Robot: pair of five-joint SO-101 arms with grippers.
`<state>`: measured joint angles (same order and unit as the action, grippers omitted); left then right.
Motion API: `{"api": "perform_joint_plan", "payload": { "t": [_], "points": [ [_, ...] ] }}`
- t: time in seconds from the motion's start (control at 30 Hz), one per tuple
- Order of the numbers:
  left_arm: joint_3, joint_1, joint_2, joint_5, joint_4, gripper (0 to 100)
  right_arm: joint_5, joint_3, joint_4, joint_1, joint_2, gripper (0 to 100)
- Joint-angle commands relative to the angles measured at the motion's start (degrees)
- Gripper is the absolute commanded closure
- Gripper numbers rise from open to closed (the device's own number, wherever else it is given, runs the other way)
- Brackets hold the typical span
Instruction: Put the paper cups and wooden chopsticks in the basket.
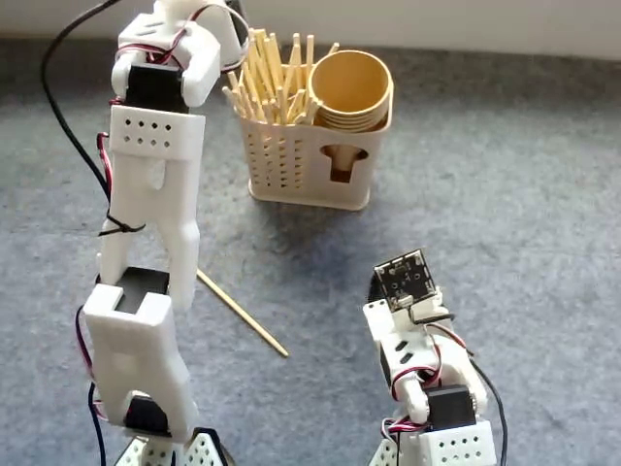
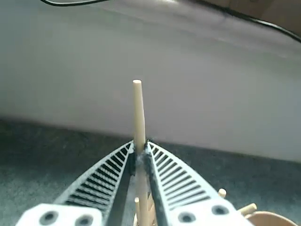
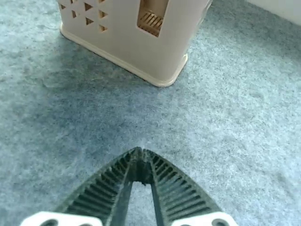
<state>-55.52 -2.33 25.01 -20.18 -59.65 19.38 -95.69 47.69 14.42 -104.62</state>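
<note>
Left claw [image 2: 140, 145] is pinching a chopstick [image 2: 137, 110] pointing straight past its tips; right claw [image 3: 138, 154] is sitting closed. From the high view, a loose chopstick [image 1: 243, 313] is lying diagonally.

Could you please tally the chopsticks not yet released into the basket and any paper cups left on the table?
Loose chopstick on the table: 1
Held chopstick in the left gripper: 1
Paper cups outside the basket: 0
Total: 2
</note>
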Motion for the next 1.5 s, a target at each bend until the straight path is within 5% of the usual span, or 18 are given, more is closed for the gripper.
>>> {"api": "perform_joint_plan", "payload": {
  "t": [0.0, 0.3, 0.53, 1.23, 1.47],
  "points": [
    [-0.2, 0.0, -0.7, 1.0, -3.3, 99, 0.6, -2.5, -1.7, 0.5, -0.7, 99.2],
    [-0.2, -3.8, -0.6, 1.1, -12.5, 97, 0.7, -2.5, -1.7, 0.5, -0.7, 99.2],
    [-0.6, -4.1, -1.1, 0.7, -18.5, 74, 0.7, -2.5, -1.7, 0.5, -0.7, 99.2],
    [-20.5, -1.2, -2.9, 0.4, -34.7, 80, 0.8, -2.5, -1.7, 0.5, -0.7, 99.2],
    [-24.9, 4.3, -2.9, -7.6, -41.3, 80, 0.8, -2.5, -1.7, 0.5, -0.7, 99.2]
  ]
}}
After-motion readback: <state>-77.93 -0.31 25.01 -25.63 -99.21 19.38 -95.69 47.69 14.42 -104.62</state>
